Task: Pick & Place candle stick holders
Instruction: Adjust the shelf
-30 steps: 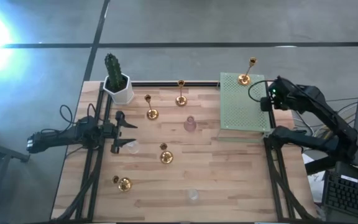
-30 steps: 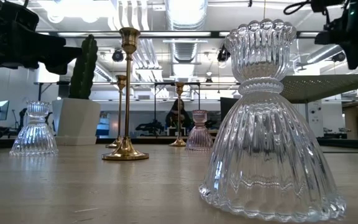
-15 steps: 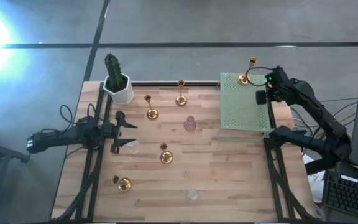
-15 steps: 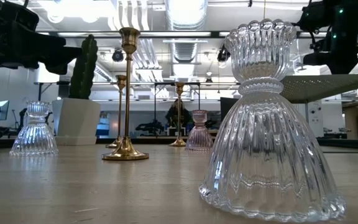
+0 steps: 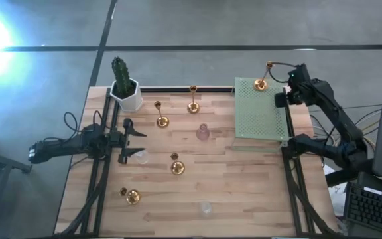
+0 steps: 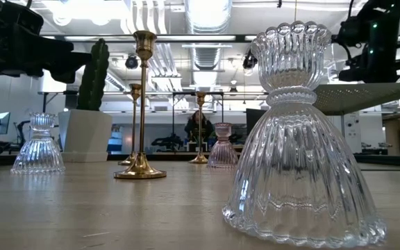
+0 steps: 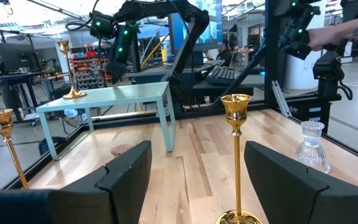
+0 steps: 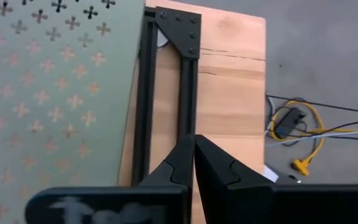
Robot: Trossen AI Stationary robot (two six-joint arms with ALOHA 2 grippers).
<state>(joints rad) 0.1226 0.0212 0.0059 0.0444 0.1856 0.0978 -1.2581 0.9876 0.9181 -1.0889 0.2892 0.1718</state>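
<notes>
**Right gripper empty beside the green stand, one gold holder on top**

From where I stand, the right gripper (image 5: 290, 85) hangs above the far right edge of the green perforated stand (image 5: 257, 113), over the black frame rail (image 8: 166, 93) that runs along the table's side. Its fingers (image 8: 194, 165) are pressed together with nothing between them. Just to its left, at the middle of the stand's far edge, a tall gold candle stick holder (image 5: 262, 78) stands upright on the green top; it is near the gripper but not touching it. The left wrist view shows the same holder (image 7: 70, 71) on the raised stand with the dark right arm (image 7: 166, 37) behind it.

The other holders are well apart from that gripper, out on the wooden table (image 5: 244, 192). Two gold ones (image 5: 160, 116) (image 5: 193, 101) stand near the back, close to the white pot with the cactus (image 5: 123, 85). A pinkish glass one (image 5: 203, 132) sits near mid-table, a tall gold one (image 5: 176, 166) in front of it, another gold one (image 5: 131, 195) at the near left, and a clear glass one (image 5: 206, 208) close to the near edge.

The left gripper (image 5: 131, 141) waits at the table's left side with its fingers (image 7: 126, 174) spread wide, a clear glass holder (image 5: 140, 157) just beside them.
</notes>
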